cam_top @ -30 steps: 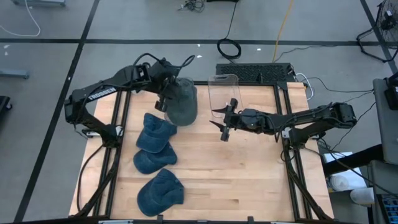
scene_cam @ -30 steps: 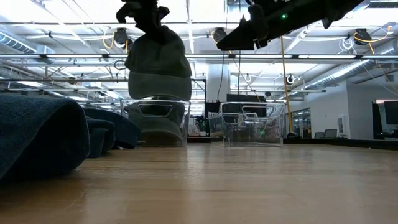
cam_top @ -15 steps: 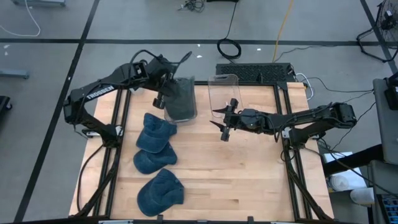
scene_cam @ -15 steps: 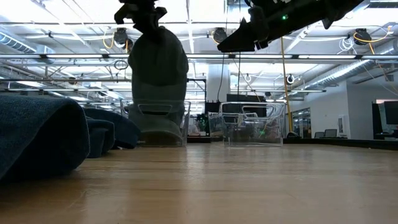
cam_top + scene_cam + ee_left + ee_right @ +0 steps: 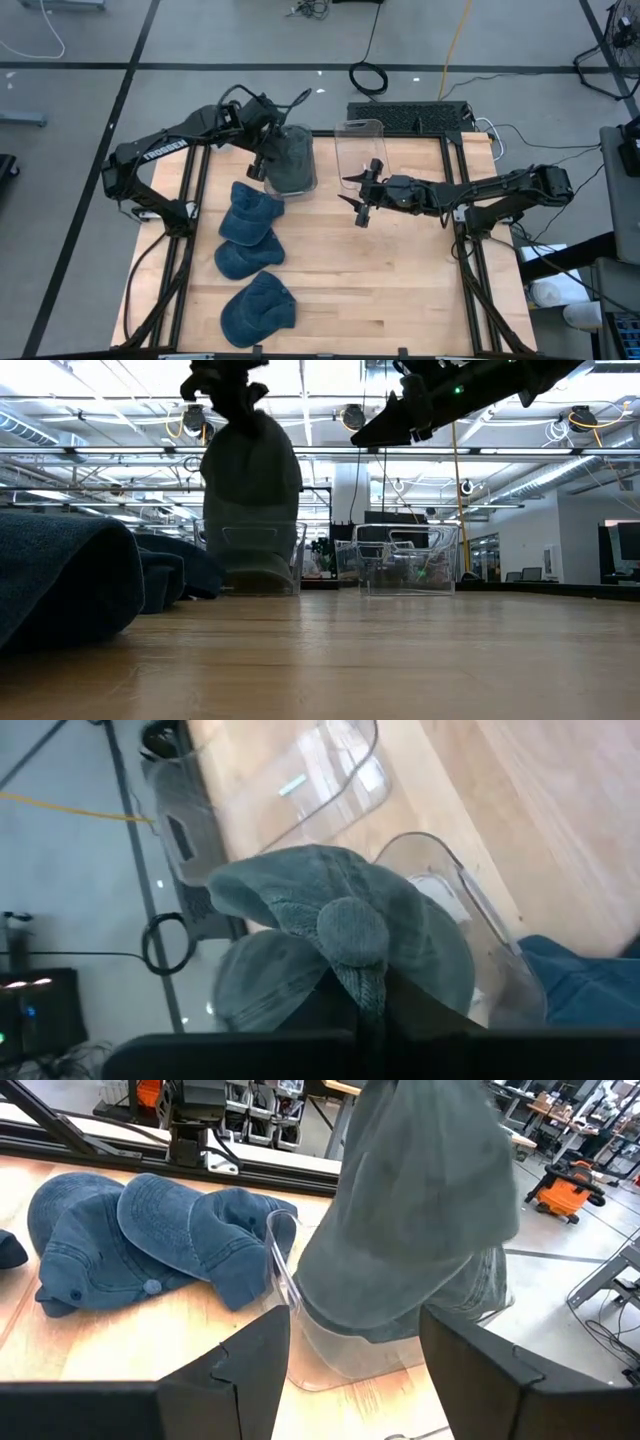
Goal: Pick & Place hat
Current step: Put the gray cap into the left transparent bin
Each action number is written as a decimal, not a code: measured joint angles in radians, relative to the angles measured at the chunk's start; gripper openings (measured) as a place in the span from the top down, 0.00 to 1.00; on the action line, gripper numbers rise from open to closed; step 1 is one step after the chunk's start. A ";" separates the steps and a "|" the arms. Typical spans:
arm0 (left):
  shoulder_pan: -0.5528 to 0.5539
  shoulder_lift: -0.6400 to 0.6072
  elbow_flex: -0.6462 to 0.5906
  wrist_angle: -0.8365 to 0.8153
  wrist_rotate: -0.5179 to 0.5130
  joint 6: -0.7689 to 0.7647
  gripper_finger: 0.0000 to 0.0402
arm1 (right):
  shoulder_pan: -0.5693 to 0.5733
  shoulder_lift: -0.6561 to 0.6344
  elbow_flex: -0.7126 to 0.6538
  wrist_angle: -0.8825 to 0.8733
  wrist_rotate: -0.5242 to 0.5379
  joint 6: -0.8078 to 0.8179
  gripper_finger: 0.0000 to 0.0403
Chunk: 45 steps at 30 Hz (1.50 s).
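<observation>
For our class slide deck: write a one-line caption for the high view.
Left gripper lowers grey hat into clear bin; right gripper waits.

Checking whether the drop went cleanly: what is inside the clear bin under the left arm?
The grey hat hangs partly in the clear bin, still pinched at its top by the left tool. Another grey hat can be seen in the bin beneath the held one.

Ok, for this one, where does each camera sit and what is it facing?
High: above the table, looking straight down; both arms show.
Low: at tabletop height, looking level across; arms enter from above.
Left wrist: on the left arm, looking past the left end effector pinching the grey hat over the clear bin.
Right wrist: on the right arm, right end effector open, facing that hat and three blue hats.
All four show the grey hat.
</observation>
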State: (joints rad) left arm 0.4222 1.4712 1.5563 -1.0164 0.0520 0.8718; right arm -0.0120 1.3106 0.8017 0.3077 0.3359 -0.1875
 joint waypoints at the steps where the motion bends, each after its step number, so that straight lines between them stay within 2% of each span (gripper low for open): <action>1: 0.000 0.000 -0.024 0.021 0.000 -0.005 1.00 | 0.000 0.000 0.000 0.000 0.000 0.000 0.48; 10: 0.006 0.001 -0.199 0.128 -0.003 -0.048 0.99 | 0.000 0.000 0.000 0.001 0.000 0.001 0.48; 16: 0.007 0.001 -0.223 0.150 -0.120 -0.095 0.99 | 0.000 0.000 0.000 0.003 -0.001 0.001 0.48; 24: 0.007 0.001 -0.223 0.165 -0.194 -0.160 0.87 | 0.000 0.000 0.000 0.009 -0.001 0.001 0.48; 32: 0.007 0.001 -0.223 0.268 -0.364 -0.231 0.79 | 0.000 0.000 0.000 0.009 -0.002 0.001 0.48; 45: 0.007 0.000 -0.223 0.385 -0.644 -0.203 0.79 | 0.000 0.000 0.000 0.008 -0.003 0.001 0.48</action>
State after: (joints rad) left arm 0.4290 1.4715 1.3331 -0.6309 -0.5917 0.6688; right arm -0.0116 1.3106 0.8017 0.3153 0.3332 -0.1864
